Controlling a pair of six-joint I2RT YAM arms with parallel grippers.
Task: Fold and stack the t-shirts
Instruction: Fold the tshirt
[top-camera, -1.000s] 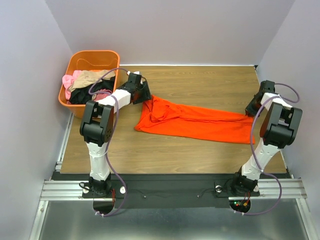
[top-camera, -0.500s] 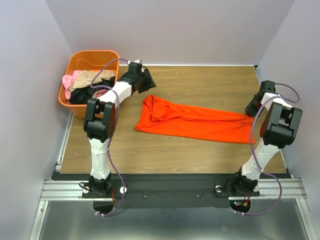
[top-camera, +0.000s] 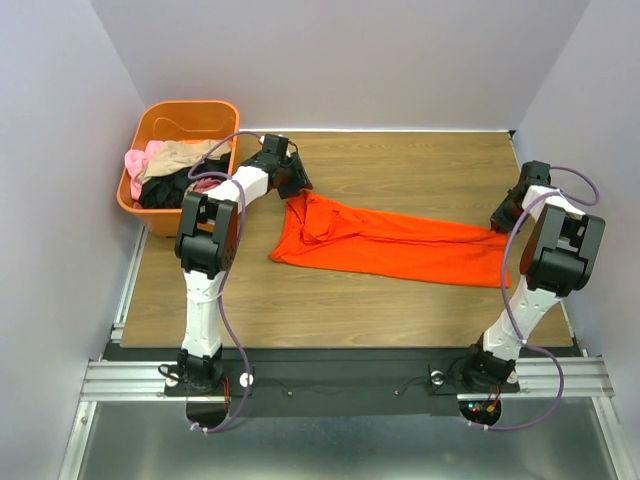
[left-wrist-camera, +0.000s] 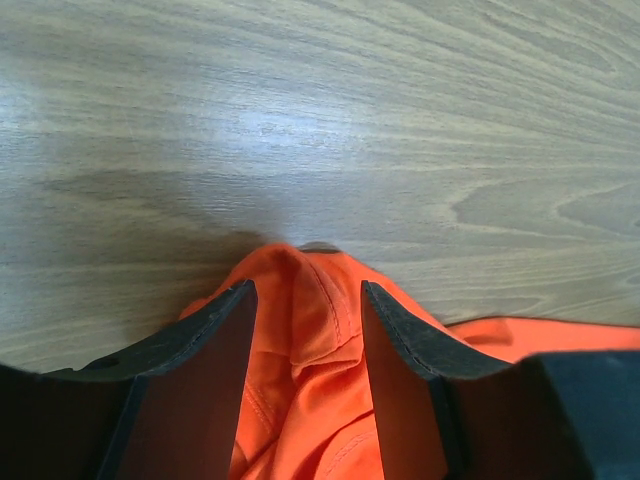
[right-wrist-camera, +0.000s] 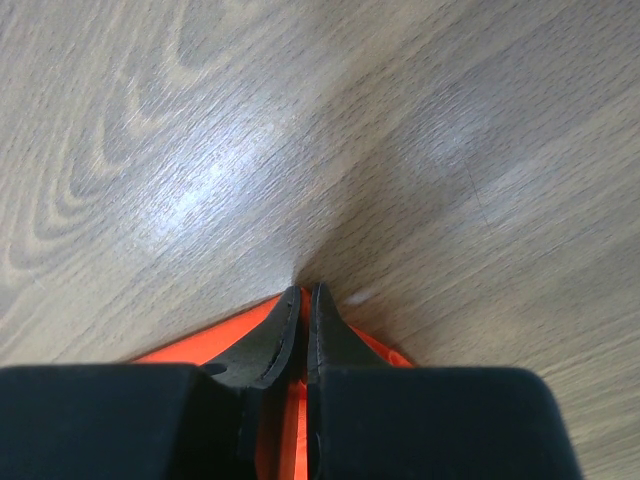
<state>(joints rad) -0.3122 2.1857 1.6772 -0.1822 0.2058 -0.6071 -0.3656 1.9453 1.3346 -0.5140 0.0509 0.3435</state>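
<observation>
An orange-red t-shirt lies stretched across the wooden table, bunched at its left end. My left gripper is open over that bunched end; in the left wrist view the cloth sits between the two black fingers, not pinched. My right gripper is shut on the shirt's right corner; in the right wrist view its fingertips press together with orange cloth between and around them. More t-shirts, pink, tan and black, lie heaped in the tub.
A rigid orange plastic tub stands at the table's back left corner, close to my left arm. Grey walls close in the left, back and right sides. Bare wood lies behind and in front of the shirt.
My left gripper swung up away from the shirt's left end toward the back, then came back down over the bunched end. The right arm and the shirt have not moved.
</observation>
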